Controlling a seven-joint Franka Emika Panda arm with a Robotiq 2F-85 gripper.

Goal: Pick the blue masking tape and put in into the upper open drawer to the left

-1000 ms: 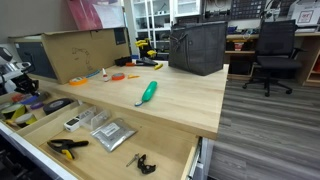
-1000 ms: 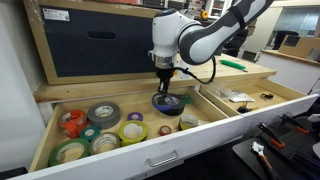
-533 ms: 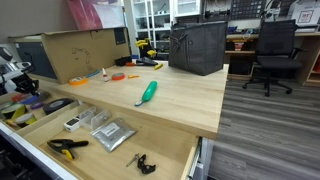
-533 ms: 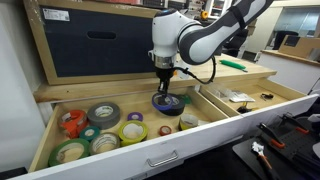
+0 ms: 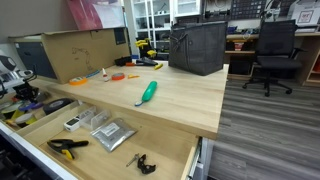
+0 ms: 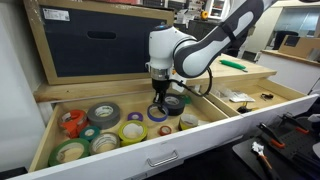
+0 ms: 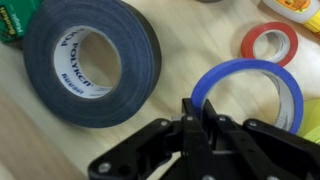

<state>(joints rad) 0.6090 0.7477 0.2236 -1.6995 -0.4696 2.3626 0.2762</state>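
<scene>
The blue masking tape (image 7: 250, 88) is a thin blue ring, lying low in the upper open drawer (image 6: 45, 130) beside a big dark roll (image 7: 92, 60). My gripper (image 7: 201, 118) is shut on the near rim of the blue ring. In an exterior view the gripper (image 6: 158, 103) reaches down into the drawer with the blue tape (image 6: 160, 115) at its tips. In an exterior view the gripper (image 5: 25, 93) shows at the far left over the drawer; the tape is partly hidden there.
Several tape rolls fill part of the drawer: a red ring (image 7: 268, 43), a yellow roll (image 6: 132, 129), a grey roll (image 6: 103, 113). Another part of it holds silver packets (image 5: 110, 131) and a yellow-black clamp (image 5: 66, 147). A green-handled tool (image 5: 147, 93) and a cardboard box (image 5: 75, 52) stand on the bench.
The arm has shifted left and lower in the drawer, carrying the blue tape off the dark roll to the drawer floor beside it.
</scene>
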